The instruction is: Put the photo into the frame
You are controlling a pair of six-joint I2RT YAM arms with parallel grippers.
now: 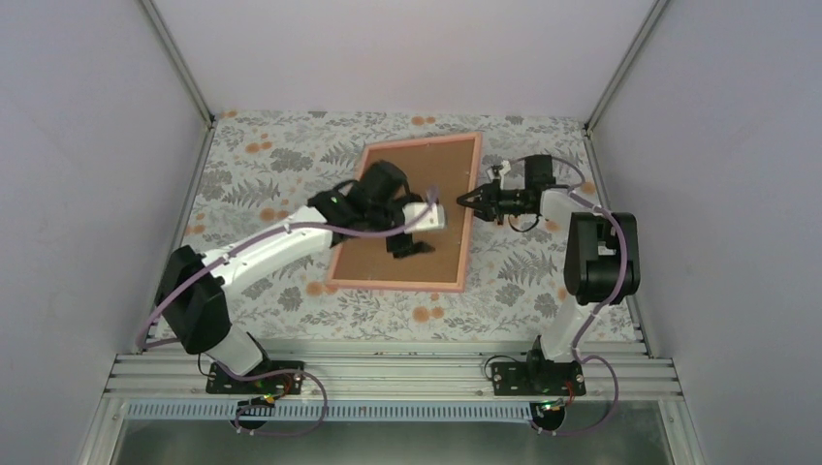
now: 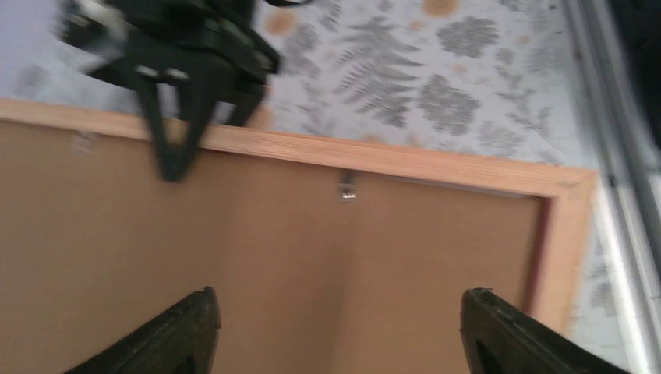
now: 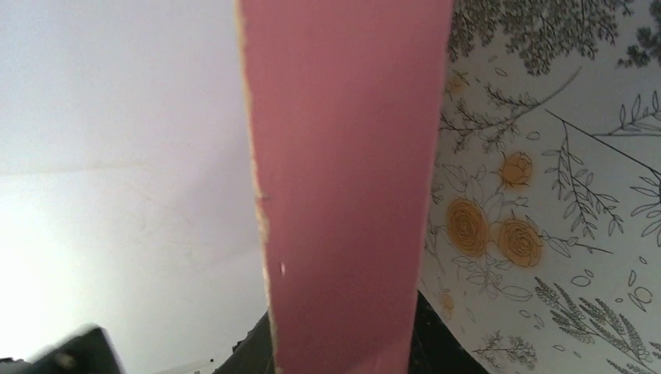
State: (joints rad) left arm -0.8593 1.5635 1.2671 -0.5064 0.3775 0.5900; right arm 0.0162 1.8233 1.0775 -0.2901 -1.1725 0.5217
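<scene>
The thin-edged pink rectangular picture frame [image 1: 397, 285] was held face down above the floral-print table cover [image 1: 262, 184], its plain brown backing board [image 1: 426, 165] uppermost. The left gripper [image 2: 341, 294] hung over the board, jaws spread wide and empty, while the right gripper [image 1: 465, 200] pinched the frame's right edge.

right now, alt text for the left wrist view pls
A frame is held face down above a floral table, brown backing board up. The left claw hangs open over the board; the right claw grips the frame's far rail.

No legible text or markings
</scene>
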